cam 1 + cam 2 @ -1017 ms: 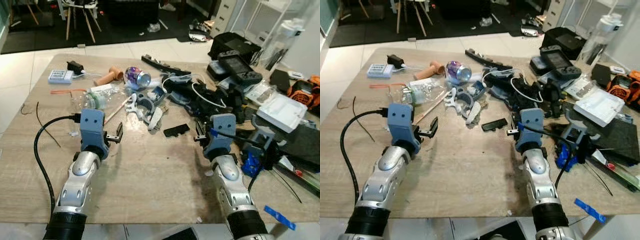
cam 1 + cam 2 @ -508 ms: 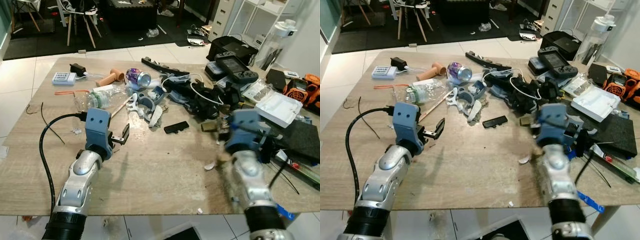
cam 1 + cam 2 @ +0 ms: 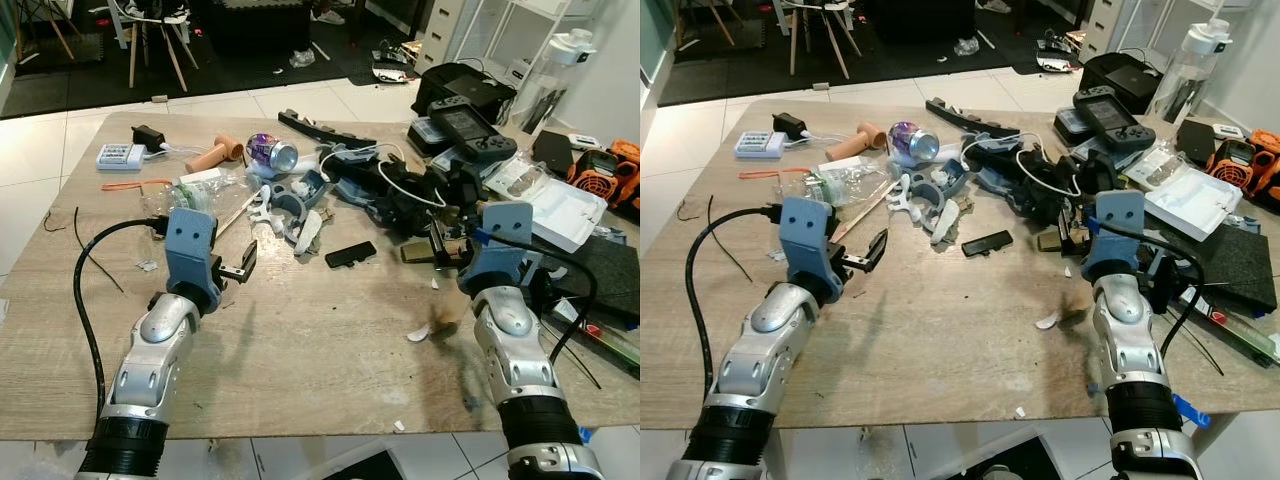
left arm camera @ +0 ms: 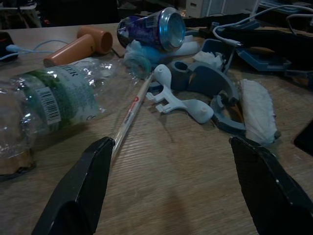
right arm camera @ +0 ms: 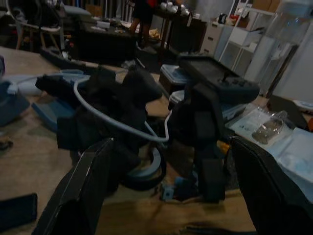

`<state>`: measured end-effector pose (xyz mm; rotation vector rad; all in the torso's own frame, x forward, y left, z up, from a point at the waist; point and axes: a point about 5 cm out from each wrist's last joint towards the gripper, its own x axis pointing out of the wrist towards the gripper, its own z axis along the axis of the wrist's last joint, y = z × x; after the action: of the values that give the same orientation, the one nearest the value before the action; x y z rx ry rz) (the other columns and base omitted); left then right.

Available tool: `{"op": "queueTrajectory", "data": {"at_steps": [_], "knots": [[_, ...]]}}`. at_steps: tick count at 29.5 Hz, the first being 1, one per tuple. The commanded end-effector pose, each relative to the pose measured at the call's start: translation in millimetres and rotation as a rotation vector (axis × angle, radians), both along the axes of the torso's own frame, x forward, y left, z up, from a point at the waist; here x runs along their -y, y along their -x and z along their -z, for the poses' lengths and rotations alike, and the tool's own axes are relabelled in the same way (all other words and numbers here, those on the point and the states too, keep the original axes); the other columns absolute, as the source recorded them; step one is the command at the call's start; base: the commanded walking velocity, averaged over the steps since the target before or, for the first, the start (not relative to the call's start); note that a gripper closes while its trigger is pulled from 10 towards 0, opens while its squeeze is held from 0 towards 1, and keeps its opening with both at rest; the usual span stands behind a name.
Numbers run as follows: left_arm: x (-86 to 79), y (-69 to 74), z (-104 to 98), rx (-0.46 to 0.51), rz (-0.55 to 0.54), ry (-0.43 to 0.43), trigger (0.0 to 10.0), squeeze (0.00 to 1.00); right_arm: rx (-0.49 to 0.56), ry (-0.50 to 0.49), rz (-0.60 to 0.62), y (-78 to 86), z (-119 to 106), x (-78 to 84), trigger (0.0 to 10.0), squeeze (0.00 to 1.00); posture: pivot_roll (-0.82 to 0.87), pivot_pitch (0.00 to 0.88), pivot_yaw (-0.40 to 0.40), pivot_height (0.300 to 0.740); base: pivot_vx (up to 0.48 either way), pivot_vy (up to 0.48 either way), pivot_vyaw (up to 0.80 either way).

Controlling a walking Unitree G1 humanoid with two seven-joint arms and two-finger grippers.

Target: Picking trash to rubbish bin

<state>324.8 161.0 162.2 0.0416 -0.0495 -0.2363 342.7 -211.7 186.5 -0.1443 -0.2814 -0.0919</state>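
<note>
A crushed clear plastic bottle (image 3: 196,194) lies on the wooden table (image 3: 300,340) at the back left. A purple drink can (image 3: 272,153) lies on its side beyond it. My left gripper (image 3: 244,268) hovers low over the table, open and empty, a short way in front of the bottle (image 4: 46,98) and can (image 4: 155,28). A thin white stick (image 4: 131,111) runs between its fingers (image 4: 78,196) toward the bottle. A small white paper scrap (image 3: 418,332) lies near my right arm. My right gripper (image 3: 442,246) is open and empty and faces a dark heap of cables (image 5: 112,107).
Grey and white plastic parts (image 3: 290,212) and a black bar (image 3: 351,256) lie mid-table. A black handheld device (image 3: 468,128), a white case (image 3: 552,215) and an orange tool (image 3: 612,172) crowd the right side. A tan handle (image 3: 217,153) and a white block (image 3: 122,156) sit back left.
My right arm has swung to the right and forward, so its gripper now faces the dark cable heap. The left arm has hardly moved. The camera has shifted a little.
</note>
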Motion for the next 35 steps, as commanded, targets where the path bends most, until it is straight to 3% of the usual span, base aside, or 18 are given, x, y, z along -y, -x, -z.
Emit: {"op": "queueTrajectory", "data": {"at_steps": [1, 3, 5, 6, 7, 17, 20, 29, 35], "knots": [[3.2, 3.2, 1.0, -0.013, 0.07, 0.019, 10.0, 0.0, 0.009, -0.014, 0.038, 0.4, -6.3, 4.1, 10.0, 1.0, 0.02, 0.148, -0.015, 0.74, 0.0, 0.0, 0.0], [11.2, 7.0, -4.1, 0.013, 0.165, 0.038, 10.0, 0.0, 0.025, -0.01, 0.07, 1.5, -12.0, 7.5, 10.0, 1.0, 0.02, 0.147, -0.016, 0.74, 0.0, 0.0, 0.0], [19.3, 10.6, -9.3, 0.037, 0.262, 0.046, 10.0, 0.0, 0.042, 0.004, 0.126, 3.6, -19.6, 13.2, 10.0, 0.42, 0.02, 0.143, -0.018, 0.74, 0.0, 0.0, 0.0], [21.4, 11.5, -10.4, 0.041, 0.286, 0.048, 10.0, 0.0, 0.046, 0.006, 0.142, 4.3, -21.7, 14.8, 10.0, 0.42, 0.02, 0.142, -0.017, 0.74, 0.0, 0.0, 0.0], [24.3, 13.3, -11.5, 0.047, 0.319, 0.046, 10.0, 0.0, 0.04, 0.014, 0.169, 5.4, -22.4, 16.5, 10.0, 0.01, 0.02, 0.142, -0.017, 0.74, 0.0, 0.0, 0.0], [31.6, 17.4, -8.2, 0.034, 0.36, 0.04, 10.0, 0.0, -0.057, 0.042, 0.351, 18.0, -5.8, 29.1, 10.0, 0.0, 0.01, 0.142, -0.018, 0.74, 0.0, 0.0, 0.0], [31.5, 18.2, -8.2, 0.031, 0.372, 0.039, 10.0, 0.0, -0.094, 0.061, 0.427, 23.0, 2.2, 39.7, 10.0, 0.0, 0.01, 0.146, -0.016, 0.74, 0.0, 0.0, 0.0], [36.6, 18.4, -10.2, 0.041, 0.397, 0.045, 10.0, 0.0, -0.126, 0.058, 0.453, 21.2, 8.9, 57.4, 10.0, 0.0, 0.02, 0.149, -0.018, 0.74, 0.0, 0.0, 0.0], [54.1, 27.9, -17.8, 0.077, 0.561, 0.086, 10.0, 0.0, -0.117, 0.046, 0.457, 15.8, 8.1, 66.6, 10.0, 0.0, 0.02, 0.154, -0.016, 0.74, 0.0, 0.0, 0.0]]}}
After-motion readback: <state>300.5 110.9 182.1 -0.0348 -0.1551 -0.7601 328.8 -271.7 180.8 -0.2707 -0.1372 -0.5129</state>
